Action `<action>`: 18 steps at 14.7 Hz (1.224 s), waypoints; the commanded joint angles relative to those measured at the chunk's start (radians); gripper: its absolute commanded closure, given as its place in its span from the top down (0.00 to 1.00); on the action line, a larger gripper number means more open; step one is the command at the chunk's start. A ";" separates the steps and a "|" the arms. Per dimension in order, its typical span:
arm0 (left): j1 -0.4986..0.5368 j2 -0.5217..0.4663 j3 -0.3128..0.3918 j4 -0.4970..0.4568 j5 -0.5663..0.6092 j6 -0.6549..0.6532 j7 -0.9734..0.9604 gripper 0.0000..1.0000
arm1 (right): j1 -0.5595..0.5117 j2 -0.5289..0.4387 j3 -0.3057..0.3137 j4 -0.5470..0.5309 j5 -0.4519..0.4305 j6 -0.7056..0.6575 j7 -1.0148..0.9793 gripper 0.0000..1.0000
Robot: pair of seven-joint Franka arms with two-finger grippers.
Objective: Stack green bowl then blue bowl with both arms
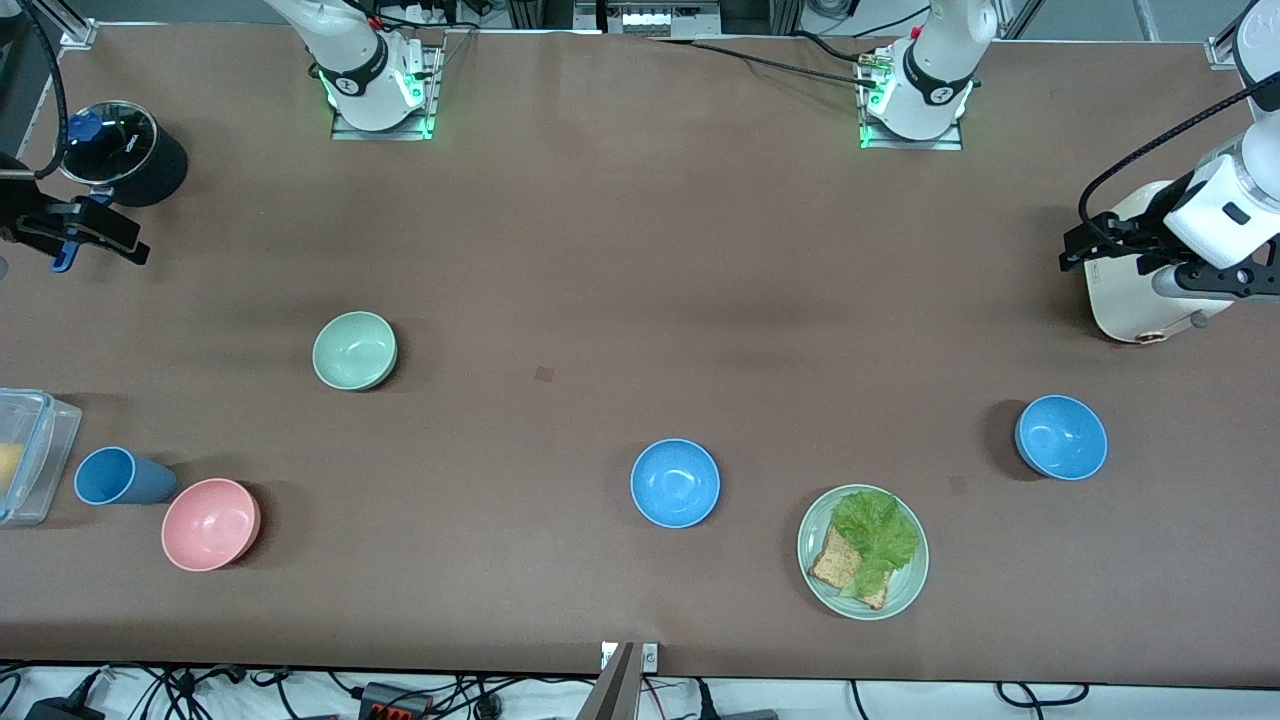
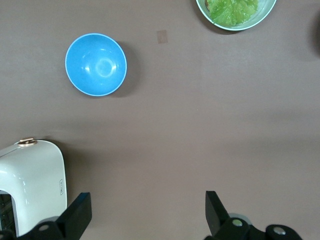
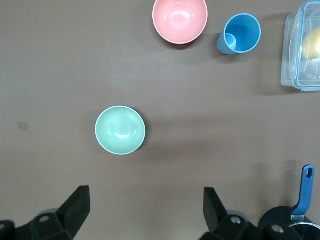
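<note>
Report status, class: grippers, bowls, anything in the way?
Left gripper and right gripper open, high at table ends. Green bowl, both blue bowls apart, unstacked. Nothing blocking.

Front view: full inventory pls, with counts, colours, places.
green bowl: 1, sage green, toward the right arm's end
blue bowl: 2, sky blue, one mid-table, one toward the left arm's end
pink bowl: 1, pink, beside the cup
blue cup: 1, blue
plate: 1, pale green, holds lettuce and bread
clear container: 1, clear
black pot: 1, black
white appliance: 1, white
right gripper: open, waiting
left gripper: open, waiting
</note>
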 commanded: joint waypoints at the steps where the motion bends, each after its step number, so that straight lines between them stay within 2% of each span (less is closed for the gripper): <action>1: 0.001 0.005 -0.002 0.024 0.006 -0.022 -0.015 1.00 | 0.004 -0.019 -0.003 -0.017 0.011 -0.010 -0.019 1.00; 4: 0.001 0.006 -0.002 0.024 0.006 -0.023 -0.015 1.00 | 0.000 -0.020 -0.011 -0.017 0.060 -0.010 -0.022 1.00; 9: 0.009 0.047 -0.001 0.041 0.006 -0.025 -0.001 1.00 | 0.003 -0.002 -0.009 -0.020 0.038 0.001 -0.027 1.00; 11: 0.010 0.078 0.004 0.046 0.009 -0.023 0.012 1.00 | 0.009 0.042 -0.006 -0.025 0.012 0.009 -0.016 1.00; 14: 0.027 0.170 0.013 0.093 0.079 -0.015 0.087 1.00 | 0.014 0.142 0.000 -0.033 0.009 0.024 -0.010 1.00; 18: 0.090 0.368 0.013 0.236 0.079 0.012 0.100 1.00 | 0.038 0.278 0.001 -0.091 0.008 0.116 -0.005 1.00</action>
